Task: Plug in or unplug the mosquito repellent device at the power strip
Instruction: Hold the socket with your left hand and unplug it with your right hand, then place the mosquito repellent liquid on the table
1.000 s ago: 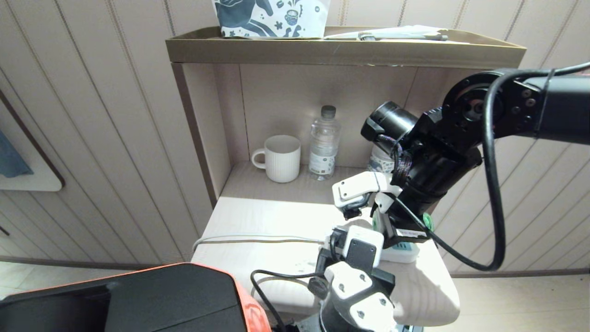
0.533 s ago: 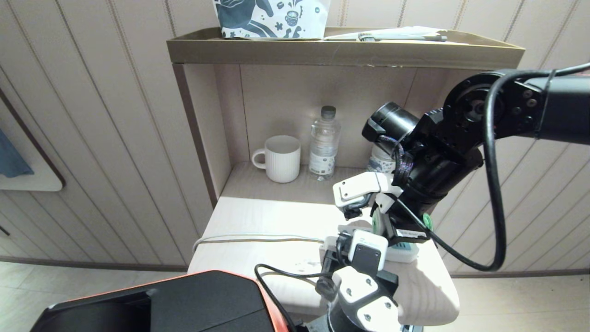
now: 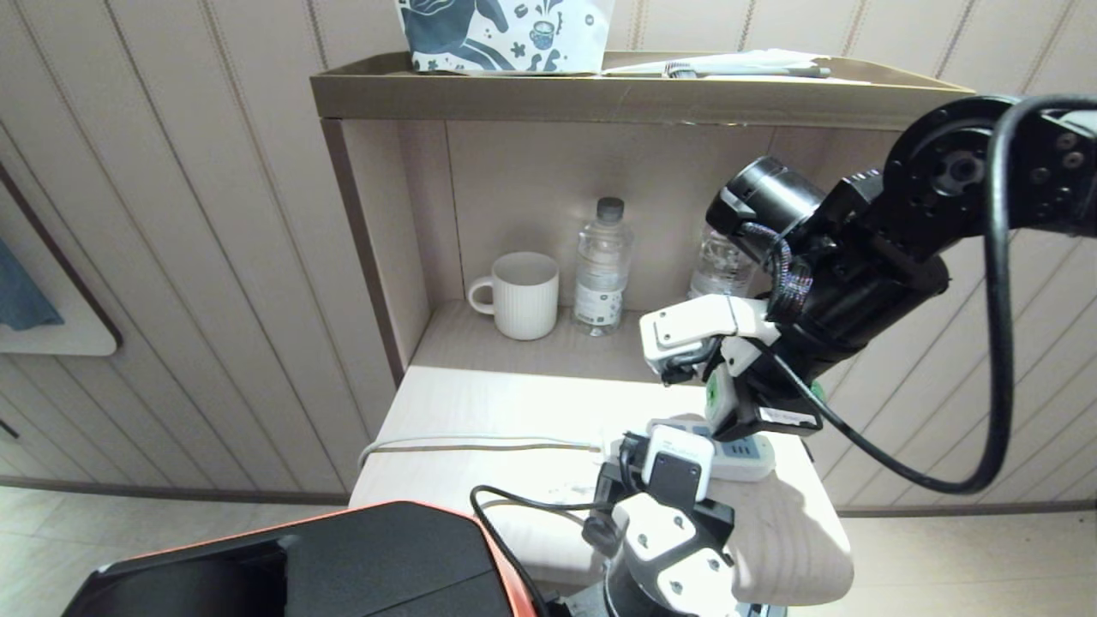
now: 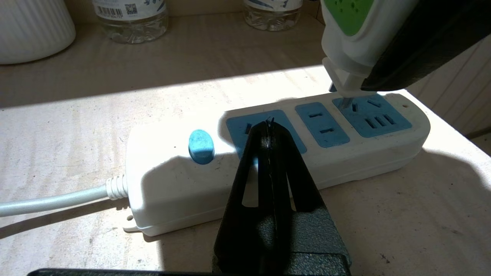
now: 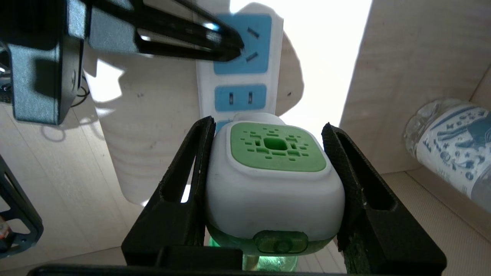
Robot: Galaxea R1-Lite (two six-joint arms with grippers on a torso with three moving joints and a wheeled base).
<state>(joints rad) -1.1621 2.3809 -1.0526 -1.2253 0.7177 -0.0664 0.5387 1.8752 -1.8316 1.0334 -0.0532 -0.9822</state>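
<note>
Your right gripper (image 5: 268, 184) is clamped on the mosquito repellent device (image 5: 274, 184), one finger on each side of its white head; the device hangs over the end socket of the power strip (image 4: 268, 161), its prongs at the slots but not seated, as far as the left wrist view shows. Your left gripper (image 4: 269, 128) has its fingers pressed together, tip resting on the strip's socket nearest the blue button (image 4: 200, 140), at about seven o'clock from the device in the head view. I judge this the insertion or withdrawal itself; next, move straight along the prongs while the left pins the strip.
</note>
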